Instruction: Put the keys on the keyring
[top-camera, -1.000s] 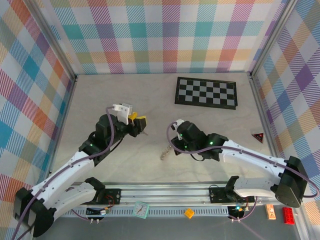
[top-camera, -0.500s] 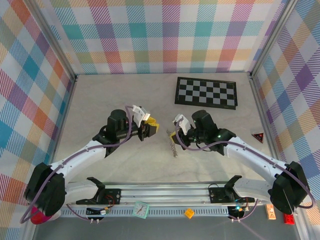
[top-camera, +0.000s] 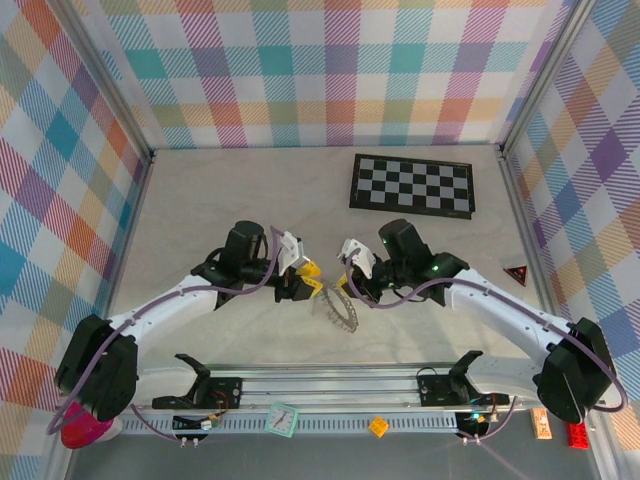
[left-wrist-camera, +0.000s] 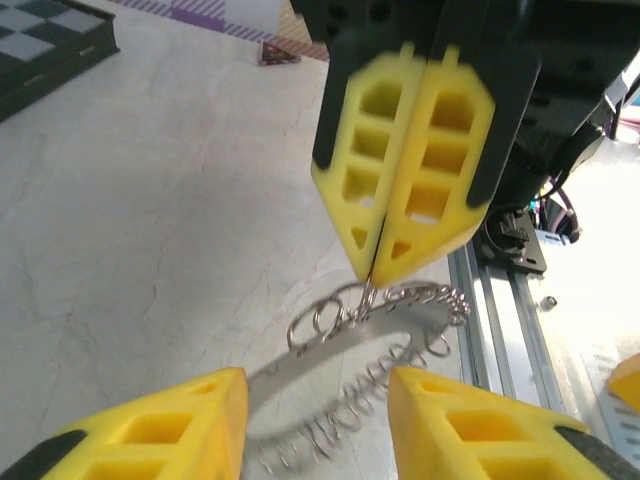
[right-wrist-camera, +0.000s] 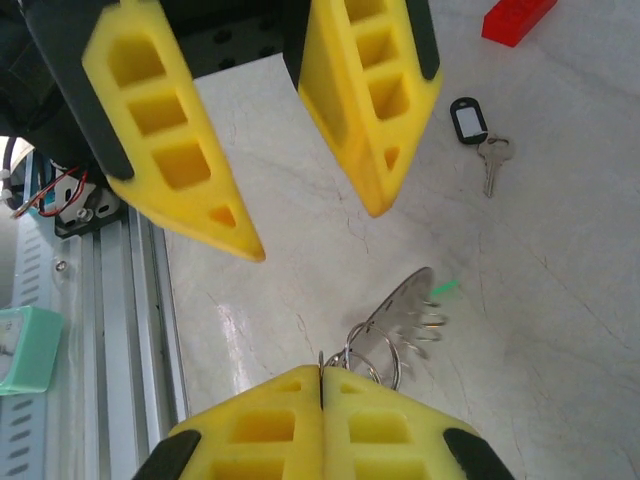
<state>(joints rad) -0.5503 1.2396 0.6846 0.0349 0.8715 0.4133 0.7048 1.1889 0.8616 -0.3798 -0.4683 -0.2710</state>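
My right gripper (right-wrist-camera: 322, 372) is shut on the keyring (right-wrist-camera: 405, 315), a silvery ring with a coiled, toothed rim. The keyring (top-camera: 340, 308) hangs from it well above the table. The left gripper (left-wrist-camera: 315, 378) stands open, its fingers either side of the dangling keyring (left-wrist-camera: 370, 350) and not touching it. It faces the right gripper (left-wrist-camera: 370, 272) closely. One of the keys (right-wrist-camera: 488, 160), silver with a black head, lies flat on the table beyond the ring. A green sliver (right-wrist-camera: 446, 288) shows by the ring's edge; I cannot tell what it is.
A red block (right-wrist-camera: 515, 18) lies past the black-headed key. A black checkerboard (top-camera: 412, 185) sits at the back right, and a small red triangle (top-camera: 515, 273) at the right wall. The metal rail (top-camera: 330, 385) runs along the near edge.
The two grippers have come together at the table's middle. The left one has moved over to the keyring in the right gripper, and the ring now hangs spread out between them.
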